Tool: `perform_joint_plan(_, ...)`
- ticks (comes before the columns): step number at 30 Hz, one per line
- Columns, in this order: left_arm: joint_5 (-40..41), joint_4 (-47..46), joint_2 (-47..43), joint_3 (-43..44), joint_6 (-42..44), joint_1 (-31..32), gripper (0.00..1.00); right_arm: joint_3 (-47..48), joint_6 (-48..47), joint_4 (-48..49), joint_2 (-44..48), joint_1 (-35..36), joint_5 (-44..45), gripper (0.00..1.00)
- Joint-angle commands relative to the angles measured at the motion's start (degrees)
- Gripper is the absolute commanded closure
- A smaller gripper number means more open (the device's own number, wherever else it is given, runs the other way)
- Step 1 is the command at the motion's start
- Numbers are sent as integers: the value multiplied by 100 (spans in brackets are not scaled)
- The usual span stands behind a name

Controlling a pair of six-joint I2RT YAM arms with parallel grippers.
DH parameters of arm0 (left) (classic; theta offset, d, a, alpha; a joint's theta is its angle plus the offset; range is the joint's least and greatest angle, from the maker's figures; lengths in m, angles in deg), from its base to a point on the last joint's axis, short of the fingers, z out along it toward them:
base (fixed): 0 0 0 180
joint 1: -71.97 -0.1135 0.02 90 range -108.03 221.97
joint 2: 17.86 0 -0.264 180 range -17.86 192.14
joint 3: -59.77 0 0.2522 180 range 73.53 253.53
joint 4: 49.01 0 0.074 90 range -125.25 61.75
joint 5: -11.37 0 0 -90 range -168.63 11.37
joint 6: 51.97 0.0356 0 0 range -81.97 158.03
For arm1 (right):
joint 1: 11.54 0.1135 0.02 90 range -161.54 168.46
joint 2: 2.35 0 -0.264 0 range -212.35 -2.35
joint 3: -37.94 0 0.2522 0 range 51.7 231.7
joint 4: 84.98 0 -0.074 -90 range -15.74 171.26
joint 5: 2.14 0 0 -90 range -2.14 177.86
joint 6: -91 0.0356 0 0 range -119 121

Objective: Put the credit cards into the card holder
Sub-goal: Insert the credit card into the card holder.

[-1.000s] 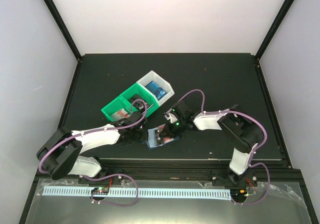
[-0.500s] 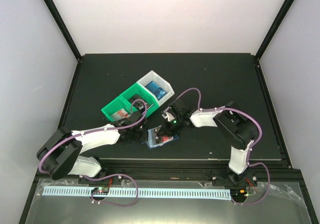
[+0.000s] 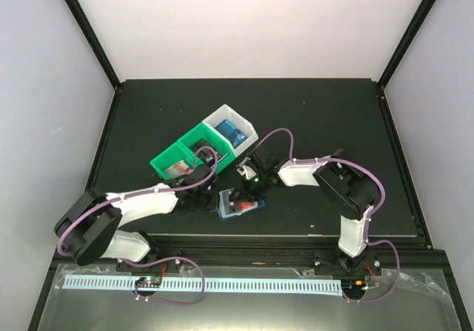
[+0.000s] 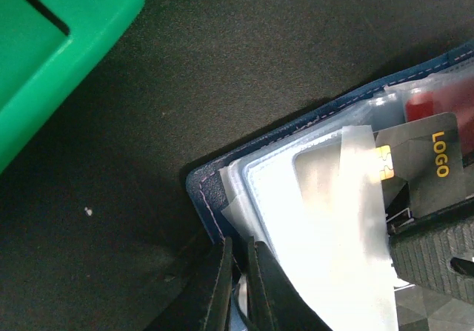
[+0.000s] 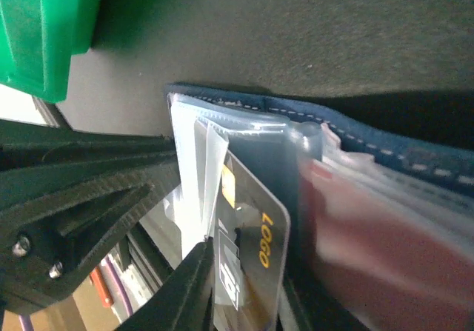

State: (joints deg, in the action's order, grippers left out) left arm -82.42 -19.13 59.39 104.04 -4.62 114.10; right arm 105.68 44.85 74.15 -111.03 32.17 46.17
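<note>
At the card holder [image 4: 211, 192], my left gripper [image 4: 238, 257] pinches its corner; my right gripper [image 5: 241, 294] clamps the black card [image 5: 259, 242], lengthwise into a sleeve [image 5: 255, 135].

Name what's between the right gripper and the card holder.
A black LOGO card, held in the right gripper, its far end meeting the card holder: right wrist view.

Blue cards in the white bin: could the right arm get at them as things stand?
Probably not right away. The blue cards lie uncovered in the open white bin close by, but the right gripper is shut on a black card at the card holder and must release it first.
</note>
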Motion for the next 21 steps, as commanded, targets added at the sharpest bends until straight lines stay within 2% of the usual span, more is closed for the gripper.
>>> perform_joint_plan(1, -201, -135, 124, -84, 3, 103, 93, -36, -281, -634, 149, 38, 999, 73)
perform_joint_plan(6, -185, -140, 106, -96, 6, 103, 93, -69, -360, -961, 484, 73, 1443, 60)
perform_joint_plan(12, -192, -144, 110, -97, 18, 103, 93, -18, -387, -1366, 669, 197, 2031, 49)
perform_joint_plan(21, -295, -226, 162, -88, 41, 103, 93, 456, -681, -1772, 494, 503, 2345, 52)
